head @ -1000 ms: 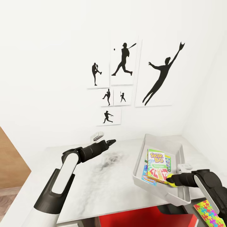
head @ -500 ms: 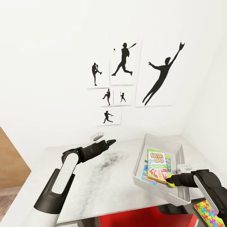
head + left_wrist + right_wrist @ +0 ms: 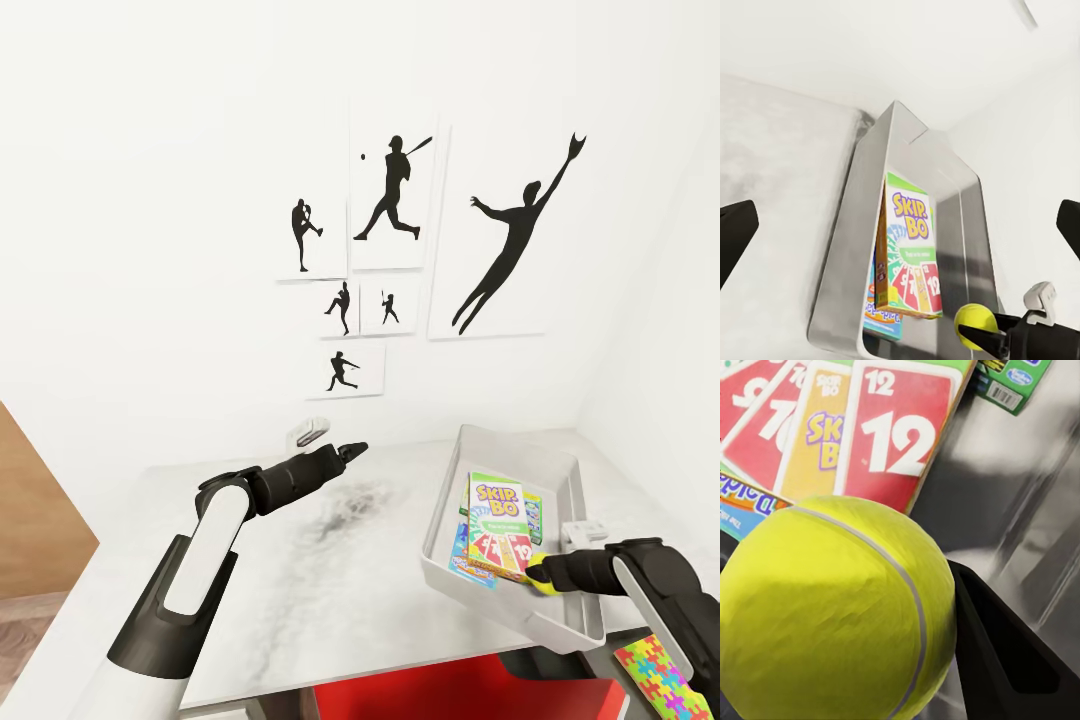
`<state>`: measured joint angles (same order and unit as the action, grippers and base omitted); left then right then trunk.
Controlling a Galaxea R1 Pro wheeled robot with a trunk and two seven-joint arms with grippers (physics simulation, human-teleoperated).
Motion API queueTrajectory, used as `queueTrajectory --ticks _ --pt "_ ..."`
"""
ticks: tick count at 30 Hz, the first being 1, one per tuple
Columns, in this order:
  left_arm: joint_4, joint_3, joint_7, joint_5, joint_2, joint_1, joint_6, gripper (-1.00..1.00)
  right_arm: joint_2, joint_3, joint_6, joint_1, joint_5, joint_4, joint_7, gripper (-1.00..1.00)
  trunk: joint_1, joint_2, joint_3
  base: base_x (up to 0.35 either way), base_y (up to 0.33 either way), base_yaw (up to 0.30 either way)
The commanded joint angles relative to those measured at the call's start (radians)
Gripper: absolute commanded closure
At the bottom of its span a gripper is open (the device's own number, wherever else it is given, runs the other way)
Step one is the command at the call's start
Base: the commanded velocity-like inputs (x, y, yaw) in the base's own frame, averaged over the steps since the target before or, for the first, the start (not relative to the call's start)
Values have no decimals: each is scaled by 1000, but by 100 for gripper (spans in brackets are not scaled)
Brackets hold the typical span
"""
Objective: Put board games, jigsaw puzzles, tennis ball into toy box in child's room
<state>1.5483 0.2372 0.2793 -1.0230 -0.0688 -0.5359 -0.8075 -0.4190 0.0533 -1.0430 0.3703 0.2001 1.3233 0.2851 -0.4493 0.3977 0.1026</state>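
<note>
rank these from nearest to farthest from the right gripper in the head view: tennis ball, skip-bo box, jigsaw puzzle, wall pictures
1. The tennis ball, held in the right gripper over the toy box.
2. The Skip-Bo box, inside the toy box just beyond the ball.
3. The jigsaw puzzle, lower down past the table's near right edge.
4. The wall pictures, up on the far wall.

i have the toy box (image 3: 568,470) sitting on the table (image 3: 330,590) at the right, near the corner of the walls, with the board games (image 3: 497,530) stacked inside it. my right gripper (image 3: 541,574) reaches over the box's near end with the tennis ball (image 3: 541,586) between its fingers, just beside the top game. my left gripper (image 3: 352,451) hangs over the table, left of the box and well apart from it, while a jigsaw puzzle (image 3: 662,678) lies nearer me, at the far right.
</note>
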Motion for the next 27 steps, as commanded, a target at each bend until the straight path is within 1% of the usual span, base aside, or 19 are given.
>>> queueTrajectory --ticks 1,5,9,13,27 --pt "1 0 10 -11 0 -1 -2 -100 -1 2 -4 1 5 1 -3 100 -1 2 2 0 0 0" --pt "1 -1 9 -11 0 -1 -2 -100 2 8 -4 0 2 1 -3 100 -1 2 2 0 0 0" --pt "1 -1 8 -12 0 -1 -2 -100 5 33 -4 0 -6 1 -3 100 -1 2 2 0 0 0" --pt "1 -1 8 -12 0 -1 -2 -100 7 46 -4 1 -9 1 -3 100 -1 2 2 0 0 0" --pt "1 -2 8 -12 0 -1 -2 -100 8 59 -4 1 -11 1 -4 100 -1 2 2 0 0 0"
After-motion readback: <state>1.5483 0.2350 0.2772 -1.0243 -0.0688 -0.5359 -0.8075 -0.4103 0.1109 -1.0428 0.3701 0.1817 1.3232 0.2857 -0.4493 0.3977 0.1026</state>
